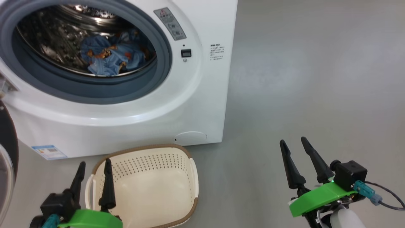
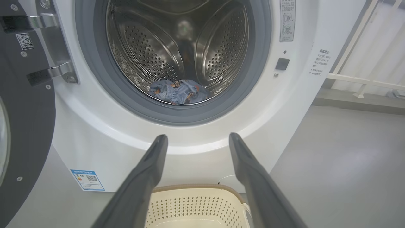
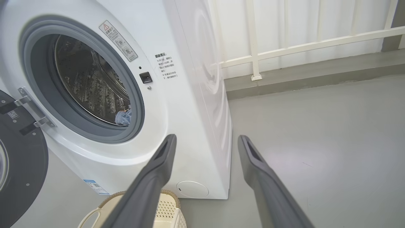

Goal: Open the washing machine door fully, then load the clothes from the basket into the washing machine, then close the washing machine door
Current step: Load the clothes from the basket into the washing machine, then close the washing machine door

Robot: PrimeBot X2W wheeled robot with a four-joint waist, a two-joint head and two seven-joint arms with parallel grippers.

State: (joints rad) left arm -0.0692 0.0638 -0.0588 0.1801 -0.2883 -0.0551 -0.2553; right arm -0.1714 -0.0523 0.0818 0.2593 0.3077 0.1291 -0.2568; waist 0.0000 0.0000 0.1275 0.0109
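Okay, head view: both bundles of the clothes [image 1: 110, 58] lie in the steel drum of the washing machine [image 1: 190, 104]. They're light blue with orange figures, soft and crumpled. The basket [image 1: 193, 177] holds nothing and sits on the floor [image 1: 300, 79] just before the machine's front. Your left tool [image 1: 95, 161] hangs over the basket's left rim, fingers apart, gripping nothing. Your right tool [image 1: 292, 140] is over open floor, likewise spread and bare. The washing machine door [image 1: 7, 136] shows at the left edge, swung wide.

Left wrist view: the door's black rim and two steel hinges are on the left. The clothes sit low in the drum, clear of the grey gasket.

Right wrist view: same picture, door open.

You likely have only the closing left. The door should be rigid, fairly heavy, glossy and slippery. Push its outer rim far from the hinges, not the glass.
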